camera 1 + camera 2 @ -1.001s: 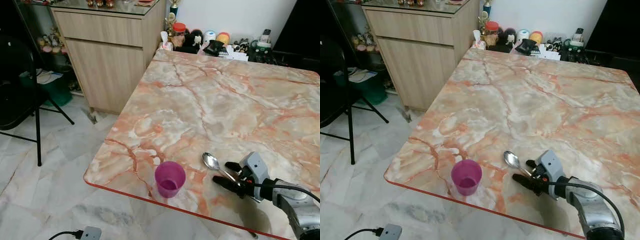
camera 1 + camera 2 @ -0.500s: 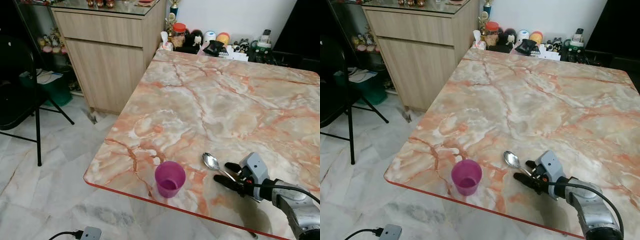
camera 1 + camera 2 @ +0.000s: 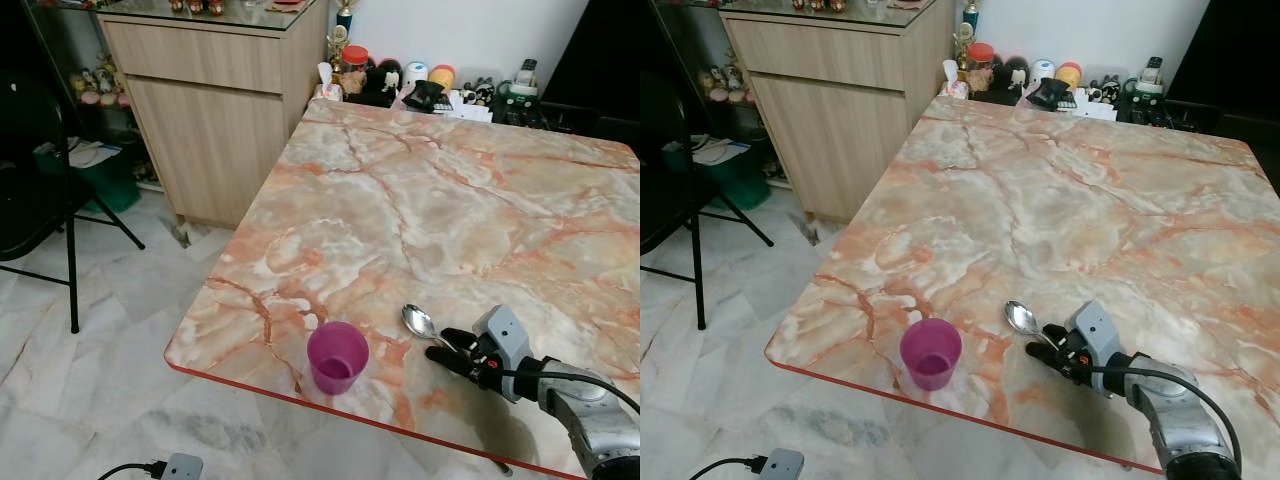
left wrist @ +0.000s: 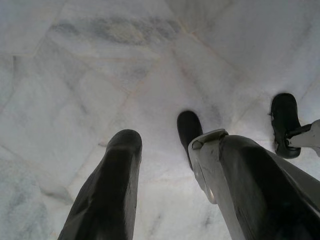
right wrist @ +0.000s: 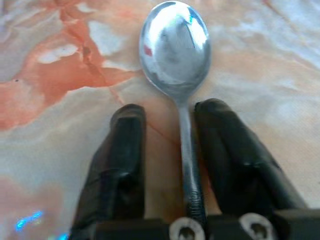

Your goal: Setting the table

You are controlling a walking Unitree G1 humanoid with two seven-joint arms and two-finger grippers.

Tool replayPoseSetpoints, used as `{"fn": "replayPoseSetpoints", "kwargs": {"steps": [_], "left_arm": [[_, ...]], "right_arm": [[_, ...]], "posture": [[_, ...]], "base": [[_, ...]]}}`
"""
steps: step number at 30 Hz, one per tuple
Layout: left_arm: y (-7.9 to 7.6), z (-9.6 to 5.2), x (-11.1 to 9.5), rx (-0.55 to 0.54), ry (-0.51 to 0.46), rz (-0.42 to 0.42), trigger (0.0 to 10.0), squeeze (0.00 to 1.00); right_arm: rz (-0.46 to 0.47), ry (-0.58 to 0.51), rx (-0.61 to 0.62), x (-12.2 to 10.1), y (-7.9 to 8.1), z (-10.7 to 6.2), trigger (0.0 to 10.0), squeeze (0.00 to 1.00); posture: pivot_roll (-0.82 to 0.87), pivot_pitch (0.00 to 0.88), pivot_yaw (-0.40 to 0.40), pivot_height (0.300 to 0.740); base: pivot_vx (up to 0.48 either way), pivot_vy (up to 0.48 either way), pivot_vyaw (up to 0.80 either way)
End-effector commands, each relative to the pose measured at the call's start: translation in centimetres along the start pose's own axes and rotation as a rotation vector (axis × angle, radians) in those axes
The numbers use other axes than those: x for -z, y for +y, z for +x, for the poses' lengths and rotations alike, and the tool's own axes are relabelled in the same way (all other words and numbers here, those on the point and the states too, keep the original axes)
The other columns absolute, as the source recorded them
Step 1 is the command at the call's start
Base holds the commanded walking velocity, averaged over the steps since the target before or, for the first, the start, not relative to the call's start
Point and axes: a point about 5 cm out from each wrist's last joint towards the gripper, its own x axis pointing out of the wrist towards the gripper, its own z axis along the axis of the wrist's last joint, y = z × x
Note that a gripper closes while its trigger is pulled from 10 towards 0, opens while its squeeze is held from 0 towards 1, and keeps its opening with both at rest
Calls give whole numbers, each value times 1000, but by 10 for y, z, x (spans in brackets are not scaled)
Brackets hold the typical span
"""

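Now right gripper (image 5: 169, 150) fingers apart, spoon (image 5: 177, 75) handle between them, bowl pointing ahead, lower right of table (image 3: 400, 180).

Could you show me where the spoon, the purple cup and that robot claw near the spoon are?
spoon (image 5: 175, 50): right wrist view, on its shiny bowl.
purple cup (image 3: 337, 357): left eye view, on its outer wall.
right gripper (image 5: 170, 145): right wrist view, midway between its black fingertips, astride the spoon's handle.

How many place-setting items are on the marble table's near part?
2: a silver metal spoon lying between the open fingers of the right gripper, and a purple plastic cup standing near the table's front edge.
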Motion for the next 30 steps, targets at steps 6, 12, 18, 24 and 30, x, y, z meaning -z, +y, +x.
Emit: {"fn": "replayPoseSetpoints", "kwargs": {"steps": [6,12,18,24,30], "left_arm": [[-2,-2,11,7,35,19,10000,0],[-2,-1,11,9,38,28,10000,0],[-2,-2,11,12,42,32,10000,0],[-4,-1,11,17,40,37,10000,0],[-5,-2,12,19,43,39,10000,0]], "right_arm": [[33,134,-16,29,10,1,0,0],[27,151,-27,33,13,3,0,0],[22,167,-14,36,13,3,0,0],[21,167,-12,36,13,3,0,0],[69,112,12,33,16,7,0,0]], "posture": [[-11,170,-20,740],[-11,173,-20,740],[-9,173,-19,740],[-13,177,-18,740],[-10,178,-20,740]], "base": [[0,0,0],[0,0,0],[0,0,0],[0,0,0],[0,0,0]]}}
